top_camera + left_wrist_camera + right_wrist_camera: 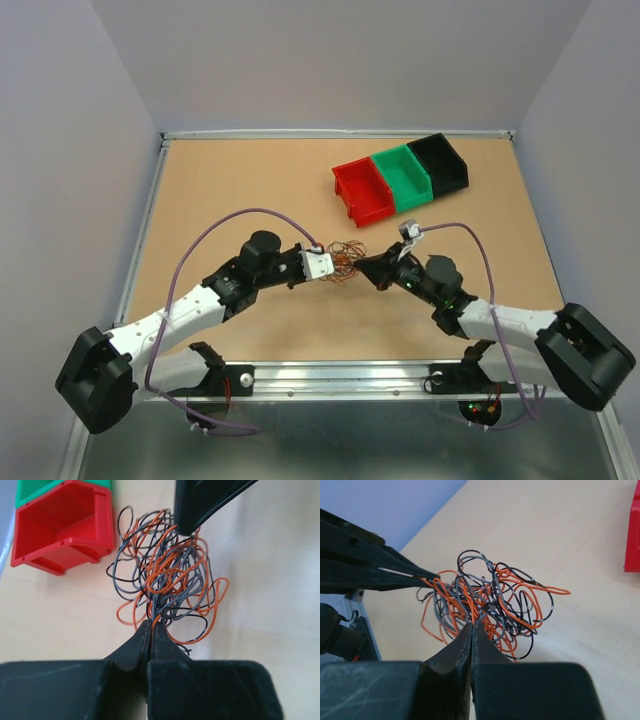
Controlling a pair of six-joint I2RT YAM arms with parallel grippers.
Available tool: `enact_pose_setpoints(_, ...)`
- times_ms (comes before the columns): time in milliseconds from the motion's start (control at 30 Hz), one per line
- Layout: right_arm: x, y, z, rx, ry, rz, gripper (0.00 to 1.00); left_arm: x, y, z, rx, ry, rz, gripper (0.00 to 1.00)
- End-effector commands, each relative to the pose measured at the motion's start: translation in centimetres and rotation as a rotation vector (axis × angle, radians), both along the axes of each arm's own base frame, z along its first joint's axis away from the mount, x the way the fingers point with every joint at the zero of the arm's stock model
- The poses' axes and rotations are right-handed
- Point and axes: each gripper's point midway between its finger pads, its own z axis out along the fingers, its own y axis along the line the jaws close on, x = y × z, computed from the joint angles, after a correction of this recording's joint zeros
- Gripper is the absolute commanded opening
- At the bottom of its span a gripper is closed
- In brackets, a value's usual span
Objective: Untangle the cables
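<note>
Both left hand (151,626) and right hand (471,625) are clamping the cables (165,575), so you're wanting slow, gentle pulling apart.

Blk/wht arms (185,310) w/ lilac cables (250,211), blk bases (95,375)

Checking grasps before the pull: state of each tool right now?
Left tool: closed, pinching the cables.
Right tool: closed, pinching the same cables from the opposite side.
</note>
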Motion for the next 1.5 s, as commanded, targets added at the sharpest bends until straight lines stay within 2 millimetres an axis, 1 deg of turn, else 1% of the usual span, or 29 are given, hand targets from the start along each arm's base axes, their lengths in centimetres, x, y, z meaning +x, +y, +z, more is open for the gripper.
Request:
enact_pose_setpoints(0, -0.2, -2.4, 1.6, 0.018, -0.049, -0.104, 0.01, 1.7, -0.1, 2.1, -0.063, -0.065, 0.081, 0.05)
enact_pose_setpoints(33, -0.2, -2.9, 1.5, 0.012, -0.048, -0.125, 0.01, 1.7, 0.1, 1.9, -0.062, -0.061, 0.088, 0.05)
enact_pose_setpoints(67, -0.5, -3.7, 2.0, 0.015, -0.056, -0.148, 0.01, 1.9, 0.0, 2.1, -0.069, -0.068, 0.093, 0.05)
enact_pose_setpoints(167, -0.3, -5.5, 1.9, 0.0, -0.05, -0.235, 0.01, 2.5, 0.3, 1.9, -0.061, -0.074, 0.124, 0.05)
enact_pose_setpoints(200, -0.6, -6.1, 2.9, 0.027, -0.07, -0.25, 0.01, 2.7, 0.3, 1.4, -0.05, -0.066, 0.129, 0.05)
enact_pose_setpoints(233, -0.5, -6.5, 3.0, 0.029, -0.072, -0.271, 0.0, 2.7, 0.2, 1.2, -0.043, -0.059, 0.126, 0.05)
enact_pose_setpoints(267, -0.6, -6.8, 2.6, 0.015, -0.06, -0.28, 0.01, 2.8, 0.1, 0.6, -0.024, -0.04, 0.125, 0.05)
enact_pose_setpoints(333, -0.7, -7.6, 2.8, 0.014, -0.06, -0.311, 0.01, 2.9, -0.1, 0.1, -0.005, -0.027, 0.119, 0.05)
enact_pose_setpoints(367, -0.7, -7.9, 3.5, 0.03, -0.074, -0.325, 0.01, 3.0, -0.1, 0.2, -0.006, -0.028, 0.119, 0.05)
enact_pose_setpoints(400, -0.5, -8.6, 3.3, 0.022, -0.068, -0.358, 0.01, 3.0, 0.0, -0.2, 0.006, -0.024, 0.12, 0.05)
enact_pose_setpoints(500, -0.3, -9.7, 2.9, 0.009, -0.047, -0.417, 0.01, 3.0, 0.0, -0.3, 0.01, -0.027, 0.121, 0.05)
enact_pose_setpoints(567, 0.4, -11.5, 3.1, 0.023, -0.041, -0.526, 0.01, 3.1, 0.1, -0.3, 0.011, -0.031, 0.123, 0.05)
enact_pose_setpoints(600, 0.9, -13.1, 2.8, 0.031, -0.02, -0.624, 0.0, 3.3, 0.2, -0.3, 0.012, -0.034, 0.135, 0.05)
enact_pose_setpoints(633, 0.9, -14.0, 2.6, 0.039, -0.019, -0.665, 0.01, 3.8, 0.4, -0.5, 0.018, -0.042, 0.166, 0.06)
enact_pose_setpoints(700, 1.1, -15.9, 2.8, 0.065, -0.022, -0.76, 0.0, 5.0, 1.0, -0.5, 0.023, -0.057, 0.242, 0.07)
enact_pose_setpoints(733, 1.0, -16.3, 2.9, 0.074, -0.023, -0.78, 0.01, 5.9, 1.5, -0.5, 0.015, -0.056, 0.311, 0.07)
enact_pose_setpoints(767, 0.8, -16.9, 2.6, 0.069, -0.017, -0.802, 0.01, 7.3, 1.9, -0.2, 0.006, -0.072, 0.376, 0.07)
enact_pose_setpoints(800, 0.6, -17.4, 3.2, 0.102, -0.026, -0.819, 0.0, 8.7, 3.2, 0.0, 0.015, -0.09, 0.473, 0.07)
enact_pose_setpoints(833, 0.5, -17.9, 3.2, 0.109, -0.028, -0.837, 0.0, 10.0, 4.2, 0.5, -0.005, -0.087, 0.532, 0.07)
enact_pose_setpoints(867, 0.4, -18.1, 3.4, 0.125, -0.034, -0.841, 0.0, 10.9, 5.0, 0.4, -0.007, -0.075, 0.574, 0.05)
enact_pose_setpoints(933, 0.2, -18.6, 3.8, 0.152, -0.045, -0.857, 0.01, 12.1, 6.1, 1.1, -0.048, -0.05, 0.607, 0.05)
enact_pose_setpoints(967, 0.1, -18.7, 3.8, 0.152, -0.044, -0.862, 0.0, 13.4, 7.9, 2.2, -0.104, -0.031, 0.67, 0.04)
enact_pose_setpoints(1033, 0.1, -18.8, 3.8, 0.155, -0.044, -0.866, 0.01, 14.3, 9.4, 3.4, -0.163, -0.012, 0.693, 0.04)
enact_pose_setpoints(1067, 0.2, -18.8, 3.8, 0.153, -0.043, -0.87, 0.01, 14.9, 10.7, 4.2, -0.203, -0.007, 0.721, 0.04)
enact_pose_setpoints(1100, 0.2, -18.8, 3.7, 0.151, -0.042, -0.868, 0.0, 15.1, 11.3, 4.7, -0.221, -0.008, 0.735, 0.04)
enact_pose_setpoints(1267, 0.2, -19.0, 3.7, 0.153, -0.038, -0.882, 0.01, 15.2, 12.4, 5.6, -0.249, -0.034, 0.769, 0.01)
enact_pose_setpoints(1367, 0.1, -19.5, 3.8, 0.175, -0.041, -0.901, 0.0, 15.8, 14.2, 6.6, -0.293, -0.057, 0.863, 0.0)
enact_pose_setpoints(1433, 0.0, -19.7, 4.1, 0.195, -0.05, -0.906, 0.01, 16.4, 16.8, 7.5, -0.323, -0.093, 0.982, 0.0)
enact_pose_setpoints(1467, -0.1, -19.8, 4.0, 0.197, -0.05, -0.911, 0.01, 16.7, 18.5, 7.8, -0.358, -0.091, 1.045, 0.0)
